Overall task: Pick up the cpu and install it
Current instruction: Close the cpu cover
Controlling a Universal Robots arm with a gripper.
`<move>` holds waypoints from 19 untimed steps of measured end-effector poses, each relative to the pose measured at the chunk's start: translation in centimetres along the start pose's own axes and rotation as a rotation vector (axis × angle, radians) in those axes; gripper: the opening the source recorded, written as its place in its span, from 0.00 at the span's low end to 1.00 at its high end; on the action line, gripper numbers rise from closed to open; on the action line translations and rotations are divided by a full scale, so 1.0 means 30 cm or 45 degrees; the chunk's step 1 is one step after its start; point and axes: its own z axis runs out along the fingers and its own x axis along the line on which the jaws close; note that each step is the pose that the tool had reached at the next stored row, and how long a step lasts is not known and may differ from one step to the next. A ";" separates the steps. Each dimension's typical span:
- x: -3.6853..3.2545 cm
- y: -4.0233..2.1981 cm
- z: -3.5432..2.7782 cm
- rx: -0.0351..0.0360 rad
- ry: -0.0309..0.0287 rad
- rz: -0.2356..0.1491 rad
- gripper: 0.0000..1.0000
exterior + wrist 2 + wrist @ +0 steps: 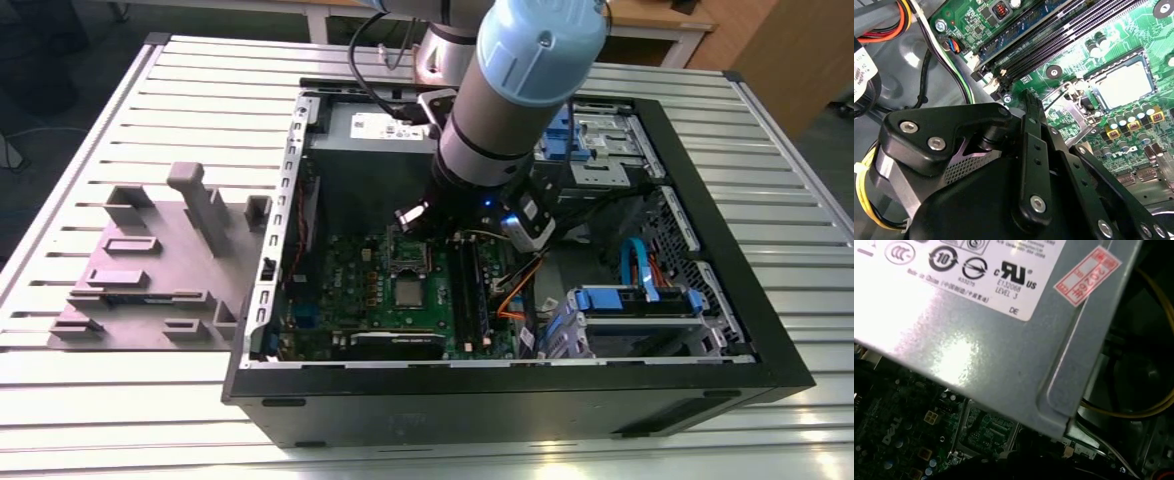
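Silvery-grey and flat, the cpu [1124, 85] sat square in its socket on the green motherboard [1154, 42], just beside the long black memory slots [1079, 25]. And the gripper [1033, 102] hung above the board, near the chip but clear of it. Claw apart or together? Together! In the exterior view, the arm [494, 130] reached down into the open computer case [507, 405].

Bright room, glare on power supply [954, 355]
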 end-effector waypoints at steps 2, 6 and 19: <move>0.001 -0.002 -0.002 -0.0005 -0.0004 0.000 0.10; 0.003 -0.007 -0.010 -0.0007 0.0017 0.000 0.10; 0.003 -0.008 -0.011 0.0022 0.0124 -0.049 0.10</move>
